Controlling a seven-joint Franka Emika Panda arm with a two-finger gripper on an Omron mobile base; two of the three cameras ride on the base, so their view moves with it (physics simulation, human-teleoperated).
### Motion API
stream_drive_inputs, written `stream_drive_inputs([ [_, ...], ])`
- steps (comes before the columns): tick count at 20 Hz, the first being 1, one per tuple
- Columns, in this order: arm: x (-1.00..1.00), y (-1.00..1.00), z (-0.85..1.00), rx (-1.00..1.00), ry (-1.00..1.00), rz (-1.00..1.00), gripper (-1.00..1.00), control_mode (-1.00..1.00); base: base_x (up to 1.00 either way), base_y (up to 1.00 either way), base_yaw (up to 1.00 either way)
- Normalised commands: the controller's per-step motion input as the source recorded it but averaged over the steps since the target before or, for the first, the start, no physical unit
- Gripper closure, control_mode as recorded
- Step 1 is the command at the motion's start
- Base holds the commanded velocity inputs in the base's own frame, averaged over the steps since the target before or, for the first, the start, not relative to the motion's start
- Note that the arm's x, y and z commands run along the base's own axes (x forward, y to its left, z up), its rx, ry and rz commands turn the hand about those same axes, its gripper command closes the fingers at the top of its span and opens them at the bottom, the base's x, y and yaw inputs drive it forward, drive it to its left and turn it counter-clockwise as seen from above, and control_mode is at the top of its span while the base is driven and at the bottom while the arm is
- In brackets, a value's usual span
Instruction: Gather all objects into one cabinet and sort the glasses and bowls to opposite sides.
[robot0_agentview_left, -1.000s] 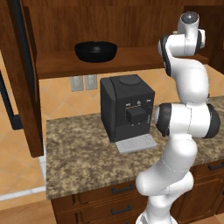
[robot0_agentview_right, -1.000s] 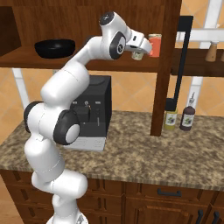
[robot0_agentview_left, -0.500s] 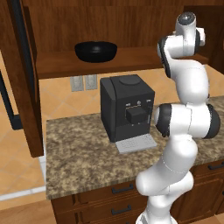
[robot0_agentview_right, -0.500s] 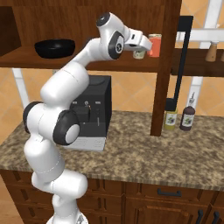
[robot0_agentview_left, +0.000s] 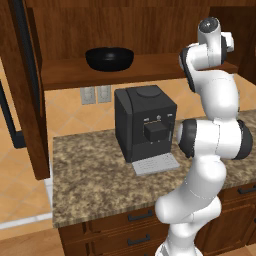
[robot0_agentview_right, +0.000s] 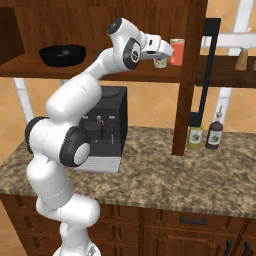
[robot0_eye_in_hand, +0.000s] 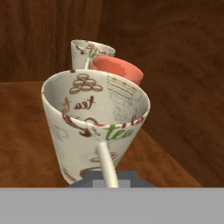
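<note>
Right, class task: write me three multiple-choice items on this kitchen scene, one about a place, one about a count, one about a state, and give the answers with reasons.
1. Where is the black bowl?
A. on the counter
B. on the cabinet shelf, at the far end from the mugs
C. on top of the coffee machine

2. How many mugs does the hand view show?
A. one
B. two
C. three

3. How does the nearest mug stand?
A. upright
B. upside down
C. lying on its side

Answers:
1 B: the bowl rests on the shelf, while the mugs sit by the hand at the other end.
2 C: a near cream mug, an orange mug and a far cream mug line up.
3 A: its mouth faces up.
</note>
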Motion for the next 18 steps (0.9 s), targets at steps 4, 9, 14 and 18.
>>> stream_drive_inputs([
  [4, 0.00, -0.03, -0.18, 0.00, 0.00, 0.00, 1.00, -1.00, 0.00, 0.00, 0.00],
  [9, 0.00, 0.00, -0.01, 0.00, 0.00, 0.00, -1.00, -1.00, 0.00, 0.00, 0.00],
  [14, 0.01, 0.00, 0.00, 0.00, 0.00, 0.00, -1.00, -1.00, 0.00, 0.00, 0.00],
  [18, -0.03, 0.00, 0.00, 0.03, 0.00, 0.00, -1.00, -1.00, 0.00, 0.00, 0.00],
])
